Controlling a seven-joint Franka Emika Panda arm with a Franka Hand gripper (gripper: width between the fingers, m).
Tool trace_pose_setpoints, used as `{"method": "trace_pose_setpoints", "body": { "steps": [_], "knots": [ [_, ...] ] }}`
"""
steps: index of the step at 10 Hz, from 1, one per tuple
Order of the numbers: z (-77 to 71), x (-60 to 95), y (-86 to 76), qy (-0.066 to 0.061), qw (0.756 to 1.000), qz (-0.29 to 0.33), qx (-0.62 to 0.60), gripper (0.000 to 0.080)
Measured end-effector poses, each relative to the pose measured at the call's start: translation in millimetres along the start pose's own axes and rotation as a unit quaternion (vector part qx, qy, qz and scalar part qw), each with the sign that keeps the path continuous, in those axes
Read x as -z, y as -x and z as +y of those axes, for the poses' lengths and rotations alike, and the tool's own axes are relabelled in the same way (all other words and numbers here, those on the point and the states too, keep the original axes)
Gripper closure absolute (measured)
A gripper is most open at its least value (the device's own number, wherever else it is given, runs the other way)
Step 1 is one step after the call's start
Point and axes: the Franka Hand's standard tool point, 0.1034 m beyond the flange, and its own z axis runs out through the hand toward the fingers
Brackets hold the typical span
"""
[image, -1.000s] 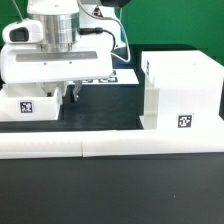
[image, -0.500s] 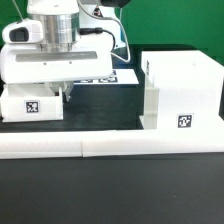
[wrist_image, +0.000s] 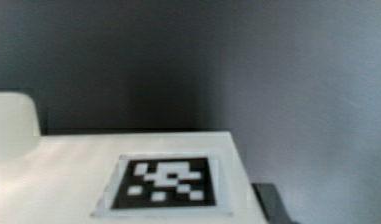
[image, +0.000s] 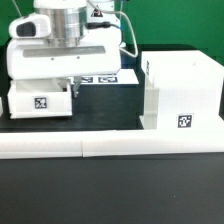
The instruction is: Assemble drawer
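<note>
A small white drawer tray (image: 40, 101) with a black-and-white tag sits at the exterior view's left, lifted slightly off the black table. My gripper (image: 69, 90) is shut on the tray's right wall, with one dark finger (image: 73, 89) showing beside it. In the wrist view the tray's tagged white face (wrist_image: 169, 183) fills the lower part, with one dark finger (wrist_image: 270, 203) at its edge. The other finger is hidden. The tall white box casing (image: 182, 90) stands at the exterior view's right, its open side facing the tray. The second tray is out of view.
Long low white border bars (image: 100, 146) run along the front of the table. The marker board (image: 103, 78) lies flat behind the gripper, partly hidden by the arm. A gap of black table (image: 105, 105) separates the tray and the casing.
The arm has moved toward the exterior view's right and slightly up, carrying the tray with it, closer to the casing.
</note>
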Motion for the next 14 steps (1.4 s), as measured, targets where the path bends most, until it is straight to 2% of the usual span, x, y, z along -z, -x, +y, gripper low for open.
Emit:
{"method": "trace_pose_setpoints", "body": {
  "steps": [1,5,7,10,14],
  "knots": [
    [-4.3,3.5,-2.8,0.000,1.000,0.002,0.006,0.0758],
    [-0.5,-2.7,2.1,0.000,1.000,-0.005,0.014,0.0758],
    [-4.8,-5.6,-0.7,0.000,0.998,-0.009,0.063,0.0758],
    [-6.5,-7.8,-0.3,-0.002,0.988,-0.010,0.153,0.0758],
    [-3.9,-8.1,0.2,0.000,0.955,-0.013,0.297,0.0758]
  ]
}}
